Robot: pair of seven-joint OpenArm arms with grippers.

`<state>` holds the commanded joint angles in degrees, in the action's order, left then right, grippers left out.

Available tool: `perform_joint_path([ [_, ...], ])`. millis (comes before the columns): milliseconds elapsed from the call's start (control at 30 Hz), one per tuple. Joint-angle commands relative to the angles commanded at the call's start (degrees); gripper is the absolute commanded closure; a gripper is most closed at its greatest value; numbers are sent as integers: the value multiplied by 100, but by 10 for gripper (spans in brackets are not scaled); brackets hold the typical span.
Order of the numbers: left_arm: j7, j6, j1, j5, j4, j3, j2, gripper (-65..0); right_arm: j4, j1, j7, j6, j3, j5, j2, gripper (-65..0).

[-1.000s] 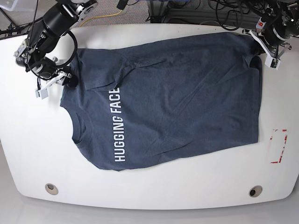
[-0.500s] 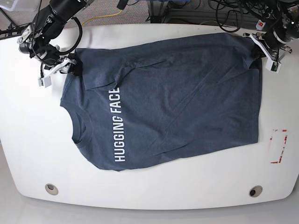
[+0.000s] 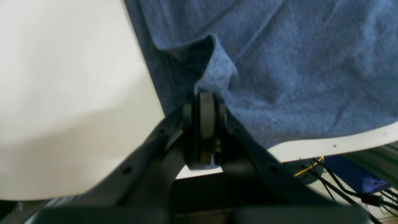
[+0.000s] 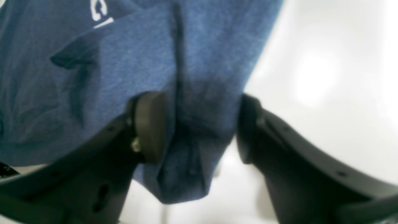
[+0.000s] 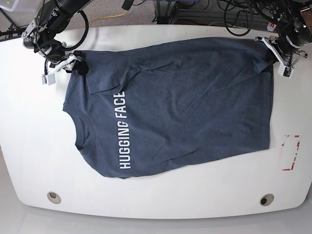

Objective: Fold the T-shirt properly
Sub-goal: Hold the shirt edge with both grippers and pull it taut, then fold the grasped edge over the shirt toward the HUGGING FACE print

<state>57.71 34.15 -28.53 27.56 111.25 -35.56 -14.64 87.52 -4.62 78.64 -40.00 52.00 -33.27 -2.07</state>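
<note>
Filling most of the base view, the white table [image 5: 29, 146] carries the T-shirt [image 5: 195, 97], which lies spread flat with its white lettering [image 5: 124, 130] facing up and running along the side toward the collar, the collar end toward that view's left and the hem toward its right. The cloth is mostly smooth, with a few creases running across the middle and a folded ridge near the upper left shoulder. At the table's right edge sits a patch of red and white tape [image 5: 291, 152], well apart from the shirt. The left claw [image 3: 203, 102] is at the shirt's far hem corner, its pads pressed tight together with a pinch of blue cloth caught between them, the fabric bunching up into a small peak just above the tips. The right claw [image 4: 199, 124] stands wide at the shoulder corner, a hanging fold of the shirt between its two fingers, the left pad [image 4: 149, 124] touching the cloth.
</note>
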Motion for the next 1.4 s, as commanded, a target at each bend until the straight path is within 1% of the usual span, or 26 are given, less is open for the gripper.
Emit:
perform_joint_path([
  [133, 0, 0, 70, 0, 0, 9, 0, -10, -422, 299, 0, 0, 0, 0, -53, -300],
  [200, 0, 0, 114, -9, 0, 70, 0, -10, -642, 378, 0, 0, 0, -9, -185, -298],
  [267, 0, 0, 114, -9, 0, 70, 0, -10, -738, 387, -18, 0, 0, -9, -220, -285],
  [300, 0, 0, 114, -9, 0, 62, 0, -8, -738, 387, -35, 0, 18, -18, -229, -255],
  [400, 0, 0, 114, -9, 0, 62, 0, -6, -738, 352, -70, 0, 18, -26, -237, -73],
  [433, -9, 0, 114, -9, 0, 62, 0, -6, -738, 334, -79, 0, 26, -26, -237, 0],
  [533, -18, 0, 132, -9, 0, 70, 0, -6, -571, 176, -88, 0, 26, -26, -246, 0],
  [633, -9, 0, 290, -18, 0, 88, 0, -4, 132, -18, -88, 0, 35, -9, -211, 0],
  [700, -9, -9, 360, -18, 0, 246, 9, -4, 615, -114, -88, 0, 9, 0, -193, 0],
  [733, -9, -53, 440, -18, 18, 343, 9, -4, 826, -141, -70, 0, 9, 0, -193, 0],
  [800, -18, -290, 563, 18, 35, 501, 9, -4, 1231, -149, -70, 0, -9, 0, -193, 0],
  [833, -18, -334, 624, 26, 35, 545, 18, -4, 1345, -141, -70, 0, -9, 0, -193, 0],
  [867, -26, -369, 747, 35, 44, 615, 88, -4, 1495, -105, -70, 0, -26, 0, -202, 0],
  [933, -18, -369, 1029, 18, 141, 624, 281, -4, 1662, 26, -70, 0, -246, 0, -264, 0],
  [967, -9, -387, 1152, 9, 202, 624, 352, -4, 1723, 114, -70, 0, -352, 9, -369, 0],
  [1033, 0, -404, 1415, 9, 264, 668, 431, -4, 1785, 290, -88, 0, -607, 9, -598, 0],
  [1133, 35, -413, 1960, -9, 264, 756, 475, -4, 1793, 765, -97, 0, -879, 18, -747, 0],
  [1167, 114, -422, 2136, -9, 255, 809, 466, -4, 1776, 914, -97, 0, -967, 18, -826, 0],
  [1233, 255, -571, 2488, -9, 255, 888, 457, -4, 1705, 1284, -97, 0, -1187, 18, -1011, 0],
  [1333, 273, -765, 3042, 0, 246, 905, 475, -4, 1152, 1996, -97, 0, -1547, 26, -1196, 0],
  [1400, 273, -862, 3297, 0, 237, 914, 484, -6, 818, 2374, -97, 0, -1618, 114, -1275, 0],
])
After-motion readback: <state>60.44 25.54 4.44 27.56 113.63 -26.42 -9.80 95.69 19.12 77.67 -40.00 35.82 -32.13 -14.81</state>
